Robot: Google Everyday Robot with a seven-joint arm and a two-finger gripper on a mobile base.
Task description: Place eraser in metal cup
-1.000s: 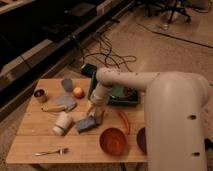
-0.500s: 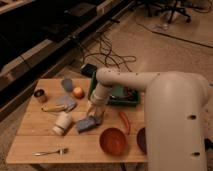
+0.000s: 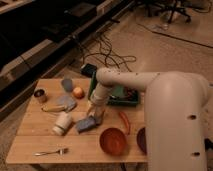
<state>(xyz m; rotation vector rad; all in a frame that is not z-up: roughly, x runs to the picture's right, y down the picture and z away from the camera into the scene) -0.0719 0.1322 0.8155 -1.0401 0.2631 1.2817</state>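
Toward the middle of the wooden table, the gripper hangs with jaws spread over the right end of the flat-lying eraser, apparently lining up a grasp, while the metal cup stands far left, well apart.

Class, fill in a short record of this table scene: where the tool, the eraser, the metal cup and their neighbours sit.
tool: low over the middle of the table, at the eraser
eraser: flat, right of the white cylinder
metal cup: upright, far left corner, apart from the tool
bowl: red, near edge, right of the eraser
task: eraser not yet in metal cup
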